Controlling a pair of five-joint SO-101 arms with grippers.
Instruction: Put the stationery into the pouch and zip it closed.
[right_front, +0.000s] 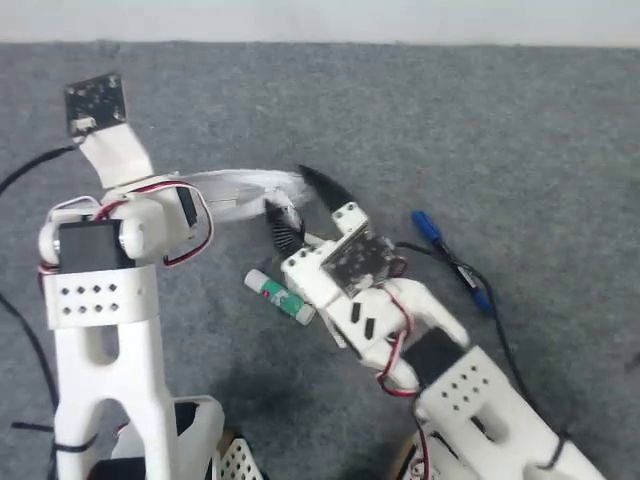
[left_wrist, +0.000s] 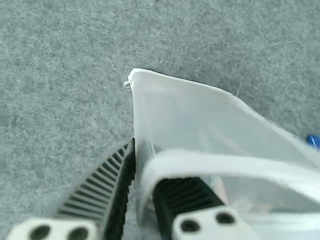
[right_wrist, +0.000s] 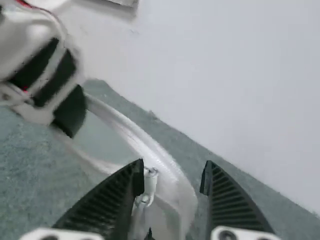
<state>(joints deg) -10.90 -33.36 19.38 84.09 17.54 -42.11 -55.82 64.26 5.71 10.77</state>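
Left wrist view, end effector (left_wrist: 145, 162) pinching pouch (left_wrist: 200, 120)

i judge this a robotics test bench in a lab, not a home: a grey felt mat (right_front: 520, 130) as work surface, a bare white wall (right_front: 320, 18) along its far edge, two white plastic arms (right_front: 100, 330) with exposed wiring (right_front: 207, 222) on its near side.

We see a grey carpeted surface (right_front: 480, 120). A glue stick (right_front: 280, 297) and a blue pen (right_front: 430, 229) lie on it, apart.
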